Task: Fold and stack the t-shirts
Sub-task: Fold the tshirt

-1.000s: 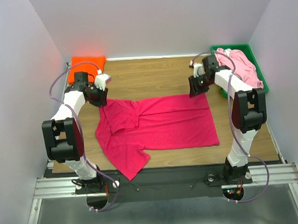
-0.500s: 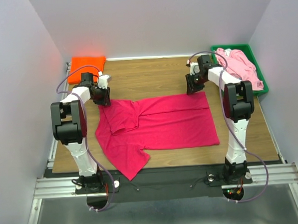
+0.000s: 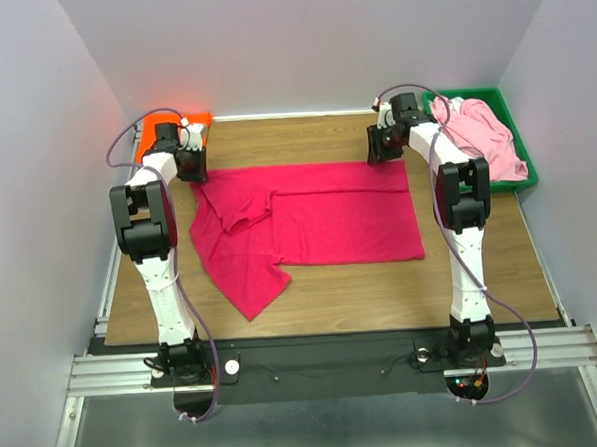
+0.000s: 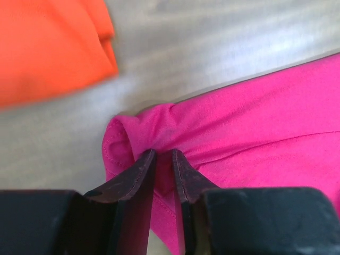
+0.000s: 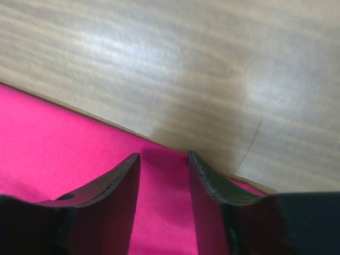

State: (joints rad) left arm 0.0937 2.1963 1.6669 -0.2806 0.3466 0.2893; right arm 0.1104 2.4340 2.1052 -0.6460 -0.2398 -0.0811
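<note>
A wood-grain worktop (image 3: 315, 148) sits between pale walls. The crimson-magenta t-shirt (image 3: 328, 217) lies spread across its middle, front down, one sleeve folded inward and the near left sleeve splayed. The left gripper (image 4: 162, 153) pinches a bunched fold at the shirt's far left edge. The right gripper (image 5: 162, 155) clamps its far right corner. The orange t-shirt (image 4: 48, 42) lies folded far left. The pale pink t-shirt (image 3: 479, 134) is crumpled in the green tray (image 3: 477, 93), far right.

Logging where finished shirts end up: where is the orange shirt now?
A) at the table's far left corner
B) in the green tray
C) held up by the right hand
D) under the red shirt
A: the orange shirt lies at the far left corner of the table, behind the left hand, which grips the red shirt.
</note>
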